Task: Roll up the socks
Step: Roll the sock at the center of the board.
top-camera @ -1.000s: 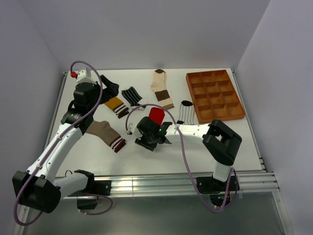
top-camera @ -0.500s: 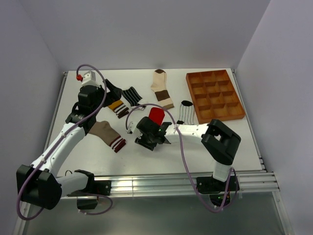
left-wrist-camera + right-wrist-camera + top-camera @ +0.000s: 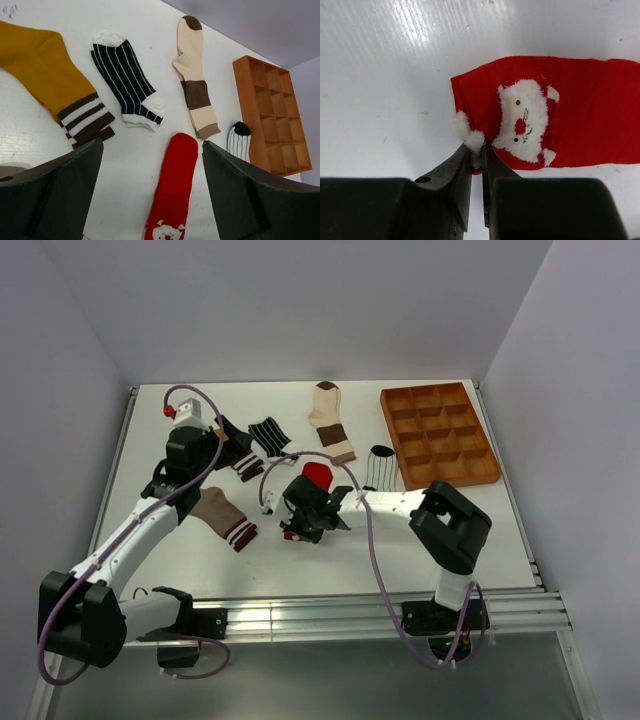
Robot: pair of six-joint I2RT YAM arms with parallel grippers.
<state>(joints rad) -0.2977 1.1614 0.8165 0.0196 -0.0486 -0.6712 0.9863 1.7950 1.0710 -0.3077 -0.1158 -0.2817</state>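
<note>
Red sock [image 3: 580,110]: plain red knit, lying flat on the white worktop [image 3: 480,530] near the middle of the overhead view. Close to its cuff end it carried a fluffy white face with dot eyes and a red nose, and a small white tuft sat at the cuff corner.
Right fingers [image 3: 462,165]: drawn in narrow, pinching the Red sock's cuff edge right under the white tuft. The rest of the sock stretched away to the right of the wrist view.
Left fingers [image 3: 60,190]: spread wide and holding nothing, in the upper left of the overhead view. The Red sock's toe showed between them in the wrist view.
Mustard sock [image 3: 45,80]: upper left of the left wrist view, yellow with brown and white bands at the cuff. From overhead it was mostly hidden under the left arm [image 3: 140,525].
Striped sock [image 3: 127,82]: black with thin white lines and white toe, heel and cuff, just right of the Mustard sock.
Cream-and-brown sock [image 3: 195,85]: top centre, long, cream with a brown toe and a broad brown band.
Pinstriped sock [image 3: 378,470]: white with dark lines and a black toe, just beside the Tray.
Taupe sock [image 3: 220,512]: lower left of the overhead view, striped cuff, beside the left arm.
Tray [image 3: 242,85]: brown, compartmented, at the right of the worktop.
</note>
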